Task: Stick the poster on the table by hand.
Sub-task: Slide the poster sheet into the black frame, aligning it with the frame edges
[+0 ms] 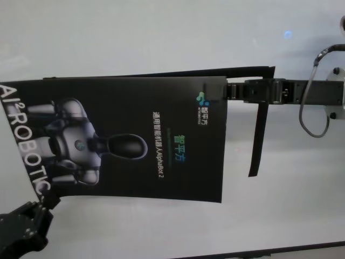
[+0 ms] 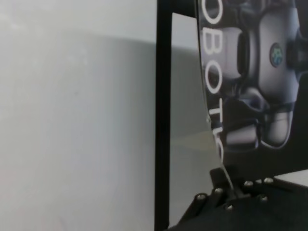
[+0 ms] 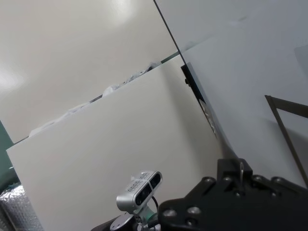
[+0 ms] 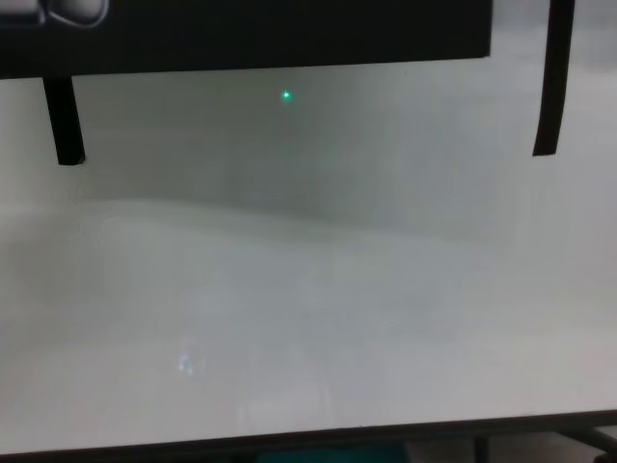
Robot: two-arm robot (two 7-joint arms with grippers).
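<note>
The poster (image 1: 124,140), black and glossy with white lettering and a silver-grey robot picture, is stretched between my two hands above the white table (image 1: 161,32). My left gripper (image 1: 48,200) is shut on its near-left corner. In the left wrist view the fingertips (image 2: 230,190) pinch the sheet's edge below the lettering on the poster (image 2: 260,72). At the far-right corner my right gripper (image 1: 227,90) is shut on the poster. The chest view shows only the poster's lower edge (image 4: 251,39) hanging over the table (image 4: 308,318).
Two narrow black strips are marked on the table, one on the left (image 4: 63,121) and one on the right (image 1: 259,137) (image 4: 549,77). The table's dark front edge (image 4: 308,439) runs close to me. A grey cable (image 1: 312,108) loops beside my right arm.
</note>
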